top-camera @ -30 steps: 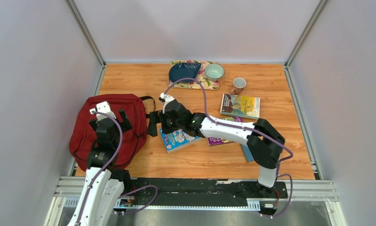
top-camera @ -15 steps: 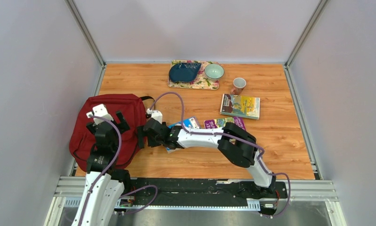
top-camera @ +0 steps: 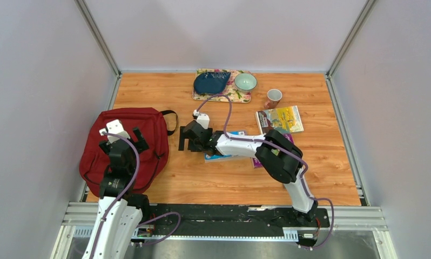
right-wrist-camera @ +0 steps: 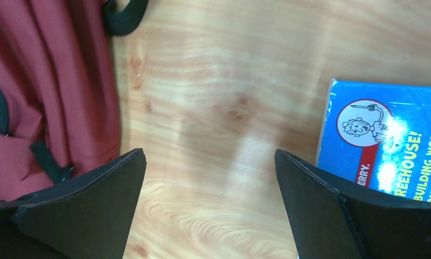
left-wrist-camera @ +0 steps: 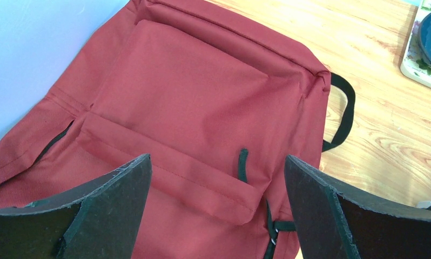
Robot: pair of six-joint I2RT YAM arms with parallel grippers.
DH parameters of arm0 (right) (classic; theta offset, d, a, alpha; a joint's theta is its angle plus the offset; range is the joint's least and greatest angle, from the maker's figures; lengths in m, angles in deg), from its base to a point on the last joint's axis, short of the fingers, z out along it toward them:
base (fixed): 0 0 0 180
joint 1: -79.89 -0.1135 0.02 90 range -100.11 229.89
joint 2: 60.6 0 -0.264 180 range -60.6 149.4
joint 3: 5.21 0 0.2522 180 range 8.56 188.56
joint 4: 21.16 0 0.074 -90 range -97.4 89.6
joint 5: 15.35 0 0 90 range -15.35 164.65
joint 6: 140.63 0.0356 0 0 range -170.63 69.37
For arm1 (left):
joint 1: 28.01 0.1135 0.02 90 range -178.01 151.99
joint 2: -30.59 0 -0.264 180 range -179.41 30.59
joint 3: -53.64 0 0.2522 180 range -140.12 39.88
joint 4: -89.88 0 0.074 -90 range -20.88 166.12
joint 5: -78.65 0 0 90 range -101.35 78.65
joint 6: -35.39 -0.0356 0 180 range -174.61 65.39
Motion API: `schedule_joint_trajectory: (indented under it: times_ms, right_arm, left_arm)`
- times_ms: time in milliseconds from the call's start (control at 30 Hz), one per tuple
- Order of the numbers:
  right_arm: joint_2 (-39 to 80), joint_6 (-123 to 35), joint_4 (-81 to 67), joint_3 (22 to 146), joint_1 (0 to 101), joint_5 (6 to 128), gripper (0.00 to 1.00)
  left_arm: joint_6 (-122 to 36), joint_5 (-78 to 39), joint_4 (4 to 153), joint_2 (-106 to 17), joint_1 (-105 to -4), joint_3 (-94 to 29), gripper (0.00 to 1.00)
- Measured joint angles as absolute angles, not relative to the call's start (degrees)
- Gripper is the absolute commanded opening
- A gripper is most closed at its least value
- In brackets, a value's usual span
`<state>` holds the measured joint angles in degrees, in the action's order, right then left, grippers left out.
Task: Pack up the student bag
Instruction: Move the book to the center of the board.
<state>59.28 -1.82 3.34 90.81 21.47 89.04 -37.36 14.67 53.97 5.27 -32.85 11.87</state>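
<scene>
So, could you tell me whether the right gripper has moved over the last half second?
Yes. The right gripper has drawn away from the student bag, rightward and slightly toward the tray, and now hangs open over the table.

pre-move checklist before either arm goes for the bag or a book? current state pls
1. Left gripper open and empty, above the student bag: ok.
2. Right gripper open and empty, over bare table: ok.
3. Bag's main compartment open for loading: cannot tell; no open mouth visible.
4. Blue book between the right jaws: not ok; it lies off to one side, by one finger.
5. Bag lying flat on the table: ok.
</scene>
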Motion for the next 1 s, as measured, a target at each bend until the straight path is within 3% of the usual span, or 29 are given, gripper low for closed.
schedule_joint_trajectory:
  times_ms: [500,1000]
  right_arm:
    - [57.0,-7.1,6.4,88.4,28.8,92.0,1.0]
    - [48.9,-13.0,6.7,77.4,37.8,90.6,1.0]
  left_arm:
    - [-37.4,14.3,54.0,4.6,-32.7,11.9,0.99]
    - [-37.4,12.1,54.0,3.0,-32.3,11.9,0.99]
